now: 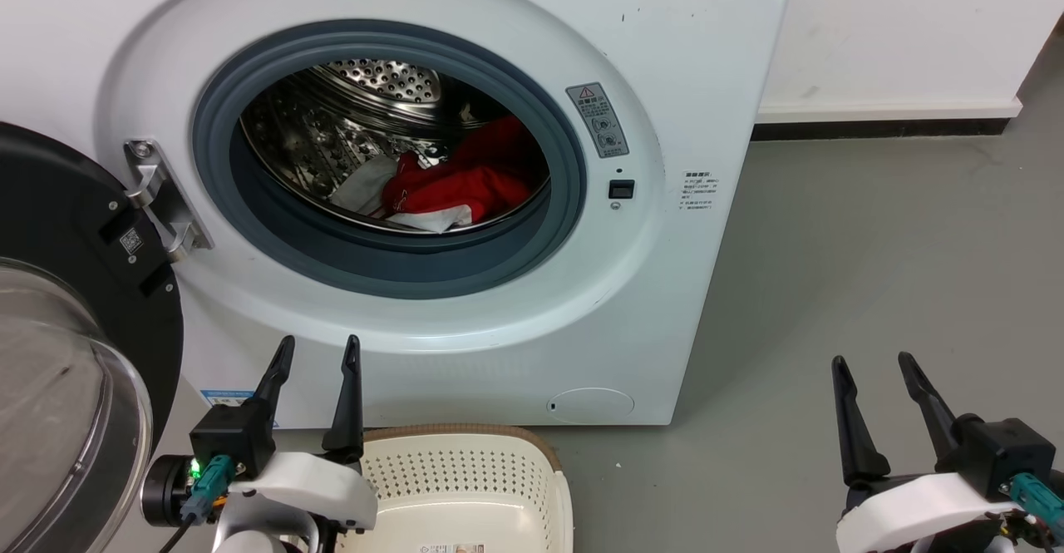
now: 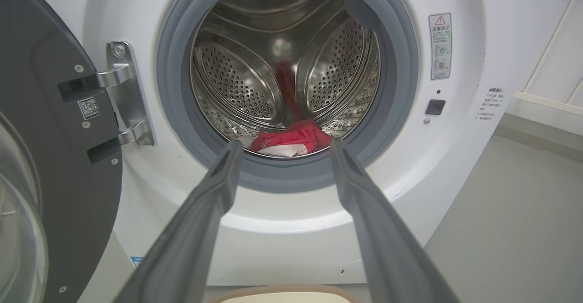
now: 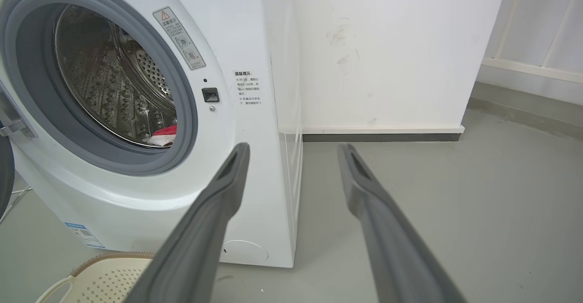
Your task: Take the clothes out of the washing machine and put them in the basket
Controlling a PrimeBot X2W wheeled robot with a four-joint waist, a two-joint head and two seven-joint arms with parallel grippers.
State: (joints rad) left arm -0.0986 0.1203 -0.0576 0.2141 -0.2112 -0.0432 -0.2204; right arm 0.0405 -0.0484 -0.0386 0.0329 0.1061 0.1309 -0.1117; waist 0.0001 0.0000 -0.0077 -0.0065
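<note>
The white washing machine [image 1: 682,87] stands with its door swung open at the left. Red clothes [image 1: 465,180] with white trim lie at the bottom of its steel drum, also visible as the clothes [image 2: 294,140] and the clothes [image 3: 164,135] from the wrists. The cream basket [image 1: 465,474] sits on the floor just below the porthole, its rim [image 3: 114,257] showing again low left. My left gripper [image 1: 320,352] is open in front of the machine's lower panel, above the basket's left side. My right gripper [image 1: 873,366] is open over the floor, right of the machine. Both are empty.
The black-rimmed glass door [image 1: 58,353] hangs open at far left, close to my left arm, on a metal hinge [image 1: 158,195]. Grey floor [image 1: 873,245] spreads to the right of the machine. A white wall with a dark skirting strip [image 1: 881,127] stands behind.
</note>
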